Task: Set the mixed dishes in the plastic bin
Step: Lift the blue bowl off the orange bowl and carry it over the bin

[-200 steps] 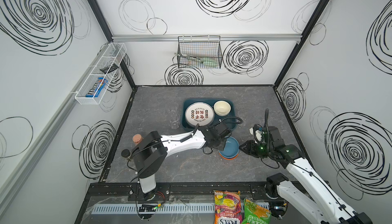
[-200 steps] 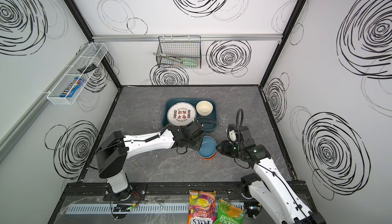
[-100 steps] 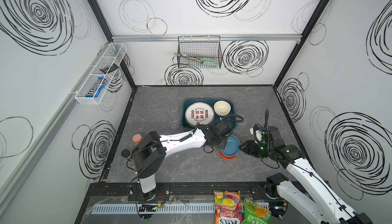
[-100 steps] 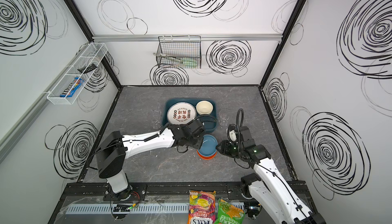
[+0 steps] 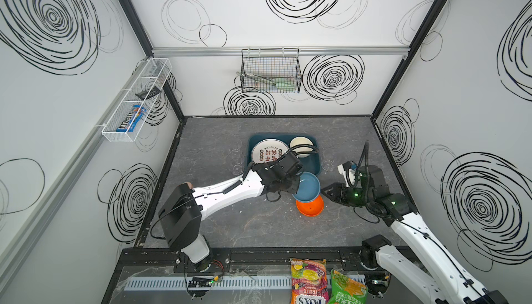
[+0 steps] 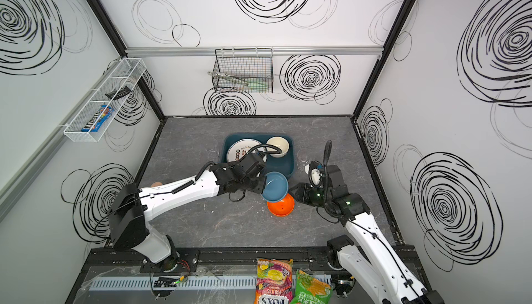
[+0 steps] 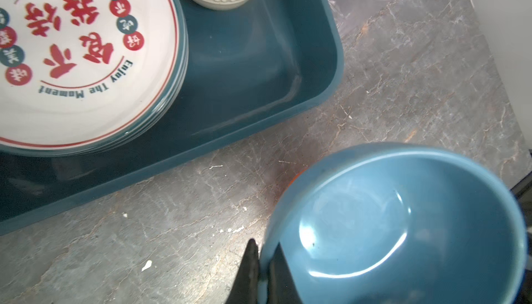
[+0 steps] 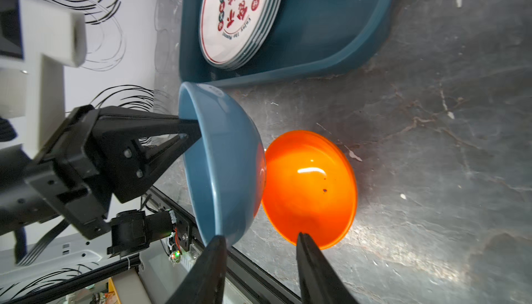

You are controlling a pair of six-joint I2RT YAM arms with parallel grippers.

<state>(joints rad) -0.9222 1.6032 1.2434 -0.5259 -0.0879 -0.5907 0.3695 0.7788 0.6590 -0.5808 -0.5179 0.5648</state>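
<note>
On a gray marbled table (image 5: 230, 225) inside a white-walled booth, two white robot arms meet near the middle. The left arm (image 5: 224, 193) stretches from its base at the front left, sharply bent at the elbow, across to the centre, its wrist bent toward the right. The left gripper (image 7: 263, 256) has its jaws pressed together on the rim of a blue bowl (image 5: 308, 187), one black finger inside the rim and one outside. The blue bowl is lifted off the table with its opening upward, slightly tilted, and partly covers an orange bowl (image 5: 311, 207) that sits on the table below it; whether the two bowls touch cannot be told. Both bowls are outside the plastic bin (image 5: 311, 164), just in front of its near right corner. The bin, dark teal with low walls, lies at the table's centre and holds a stack of white plates (image 5: 269, 151) printed with red Chinese characters on its left side and a cream bowl (image 5: 300, 145) in its far right corner. The right arm (image 5: 417, 230) rises from the front right, bends at the elbow and points its wrist leftward toward the bowls. The right gripper (image 8: 259, 239) has its jaws spread, pinching nothing, one finger by the blue bowl's edge and one at the orange bowl's rim.
</note>
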